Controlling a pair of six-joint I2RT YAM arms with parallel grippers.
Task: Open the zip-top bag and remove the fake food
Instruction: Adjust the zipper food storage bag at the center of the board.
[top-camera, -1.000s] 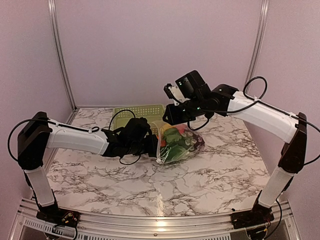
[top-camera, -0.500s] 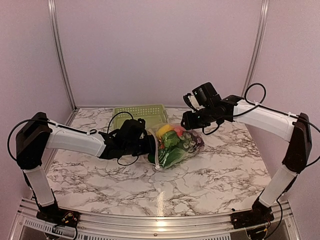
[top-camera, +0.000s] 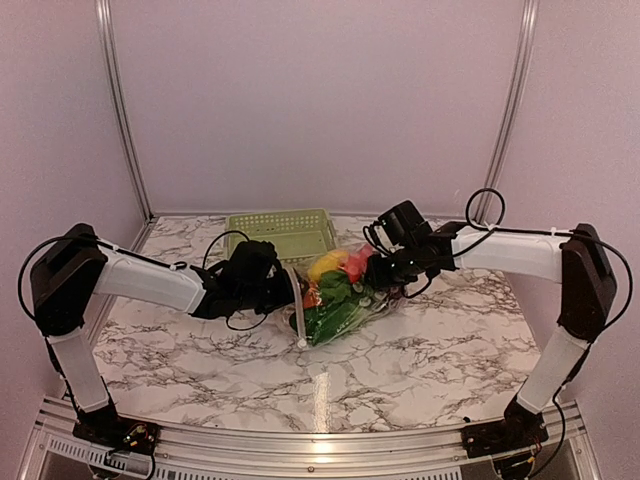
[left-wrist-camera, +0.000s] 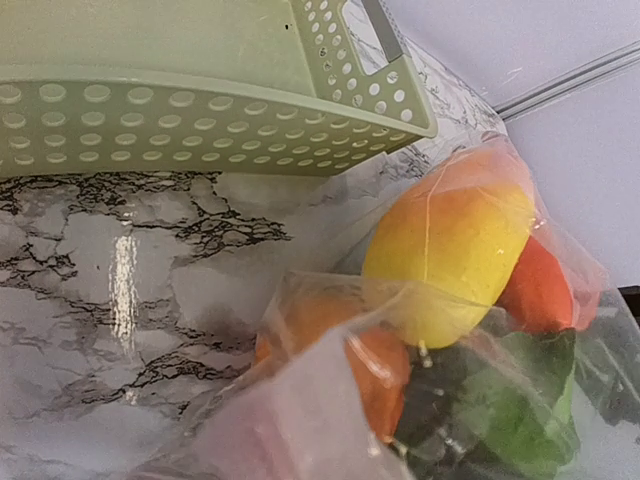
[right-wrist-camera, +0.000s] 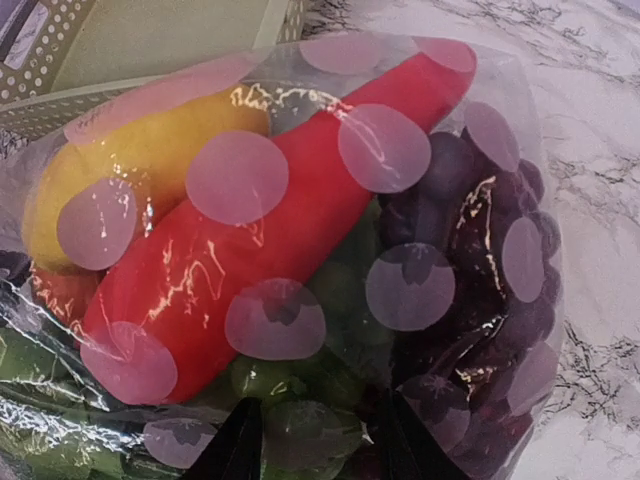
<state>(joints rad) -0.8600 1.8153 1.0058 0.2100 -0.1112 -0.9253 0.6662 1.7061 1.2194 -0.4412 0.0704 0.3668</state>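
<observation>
Top external view: the large clear crinkly zip-top bag, hoisted a second ago, now lies on the marble table, colourful plastic fake food still inside, so opening awaits a fresh grip, with the right claw lowered onto it, parted, and whether the left claw grips, I cannot tell.

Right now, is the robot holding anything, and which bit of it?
Cannot tell. The left pincer is at the zip end of the zip-top bag and the right pincer is at its grape end, but no clear grip shows.

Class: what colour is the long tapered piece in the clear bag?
Red; the long tapered plastic piece shows best in right wrist view.
</observation>
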